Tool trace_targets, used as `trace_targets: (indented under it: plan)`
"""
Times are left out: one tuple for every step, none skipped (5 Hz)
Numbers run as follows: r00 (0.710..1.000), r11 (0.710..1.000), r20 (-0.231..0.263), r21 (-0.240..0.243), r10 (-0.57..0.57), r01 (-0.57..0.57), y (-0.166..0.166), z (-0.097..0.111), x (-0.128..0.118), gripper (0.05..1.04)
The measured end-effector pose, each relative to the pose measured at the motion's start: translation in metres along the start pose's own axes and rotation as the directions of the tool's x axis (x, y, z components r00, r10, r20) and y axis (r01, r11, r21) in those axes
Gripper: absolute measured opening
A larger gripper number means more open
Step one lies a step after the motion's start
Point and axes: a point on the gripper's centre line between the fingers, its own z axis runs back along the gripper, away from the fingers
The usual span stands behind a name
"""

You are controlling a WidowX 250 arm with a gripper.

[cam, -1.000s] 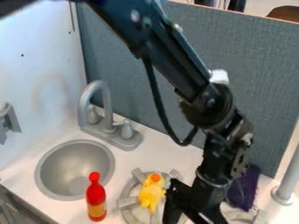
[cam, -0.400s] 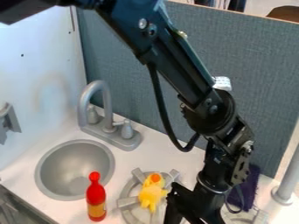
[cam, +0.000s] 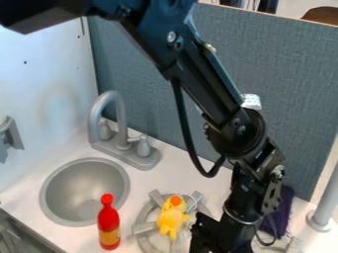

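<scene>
Well, the gripper (cam: 212, 236) hangs near the yellow toy (cam: 172, 218), though whether it's open I cannot tell.

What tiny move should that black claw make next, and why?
Probably a small shift down and slightly away from the yellow toy: the black claw hangs low beside it, much nearer than to the red bottle, and the toy sits on the grey burner.
</scene>
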Motion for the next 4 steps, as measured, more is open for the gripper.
trace_targets:
  plan:
    - [1.000,1.000,0.015,-0.008,0.001,-0.001,-0.0013,-0.0009,0.0041,1.001]
    - [1.000,1.000,0.018,-0.007,0.015,-0.014,-0.0013,-0.0024,0.0058,1.001]
    - [0.999,1.000,0.036,-0.008,0.011,-0.011,-0.0020,-0.0018,0.0091,1.001]
    - [0.999,1.000,0.030,-0.012,0.022,-0.022,-0.0029,-0.0086,0.0132,1.001]
